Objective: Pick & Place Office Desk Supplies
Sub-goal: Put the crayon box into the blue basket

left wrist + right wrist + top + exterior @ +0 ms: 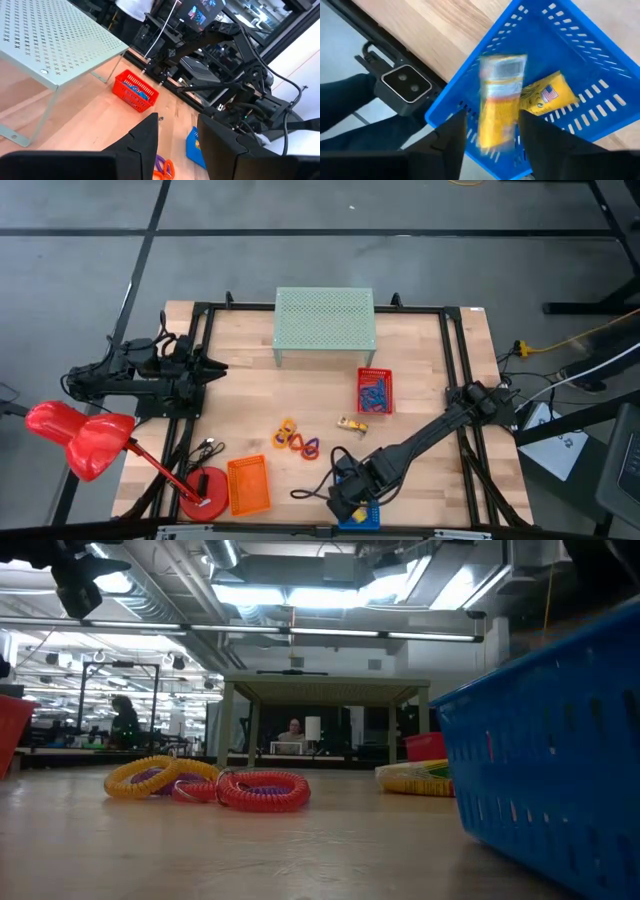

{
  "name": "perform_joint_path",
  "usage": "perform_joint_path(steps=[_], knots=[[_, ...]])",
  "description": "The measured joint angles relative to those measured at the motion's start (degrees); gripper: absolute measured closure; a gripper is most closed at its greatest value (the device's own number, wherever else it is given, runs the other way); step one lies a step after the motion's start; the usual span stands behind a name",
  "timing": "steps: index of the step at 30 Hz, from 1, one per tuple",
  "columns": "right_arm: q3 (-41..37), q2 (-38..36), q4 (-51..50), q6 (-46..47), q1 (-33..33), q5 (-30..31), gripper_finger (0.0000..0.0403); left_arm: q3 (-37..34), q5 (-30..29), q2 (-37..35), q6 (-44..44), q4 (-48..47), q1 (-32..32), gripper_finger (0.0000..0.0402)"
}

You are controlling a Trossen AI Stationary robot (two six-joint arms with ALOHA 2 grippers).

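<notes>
My right gripper [345,500] [492,117] points down over the blue basket [362,516] [560,65] at the table's near edge, its fingers open. A yellow-and-silver block [501,100] shows blurred between and below the fingers, over the basket, with no finger on it. A second yellow block [547,97] lies on the basket's floor. Coiled rings [296,440] [262,790] and another yellow block [350,424] lie mid-table. Blue clips fill the red basket [375,390]. My left gripper [215,367] [182,145] waits open at the left edge.
A pale green mesh shelf [324,320] stands at the far middle. An orange basket [248,485] sits at the near left beside the red desk lamp [80,438], whose base [203,498] is on the table. Black frame rails [455,350] run along the table's sides.
</notes>
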Motion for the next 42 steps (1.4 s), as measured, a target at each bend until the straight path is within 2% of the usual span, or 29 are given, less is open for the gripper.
perform_joint_path(steps=[6,9,12,20,26,33,39,42], knots=[[0.0,0.0,0.1,0.0,0.1,0.2,0.0168,0.0,-0.1,0.0,0.0,0.0,0.0,0.0270],[0.0,-0.3,0.0,-1.4,0.0,0.5,0.0156,0.0,-0.2,0.0,-0.1,0.5,0.0,0.0270],[0.3,-1.5,-0.4,-3.4,-0.5,1.5,0.0157,0.0,-0.4,0.0,-0.3,1.1,0.0,0.0270],[1.0,-4.8,-7.4,-13.7,-5.4,11.3,0.0173,0.0,-1.1,0.0,-0.2,1.9,0.0,0.0270],[-1.8,-4.8,-9.2,-26.5,-12.8,11.6,0.0174,0.0,-2.0,0.0,0.0,1.9,0.0,0.0270],[-6.5,-4.7,-8.2,-35.6,-21.2,11.3,0.0174,0.0,-2.0,0.0,-0.3,1.9,0.0,0.0270],[-10.5,-4.7,-2.2,-41.9,-23.1,7.2,0.0174,0.0,-2.0,0.0,-0.5,1.7,0.0,0.0270],[-13.3,-4.7,1.9,-42.2,-22.8,6.3,0.0174,0.0,-2.0,0.0,-0.5,1.6,0.0,0.0270]])
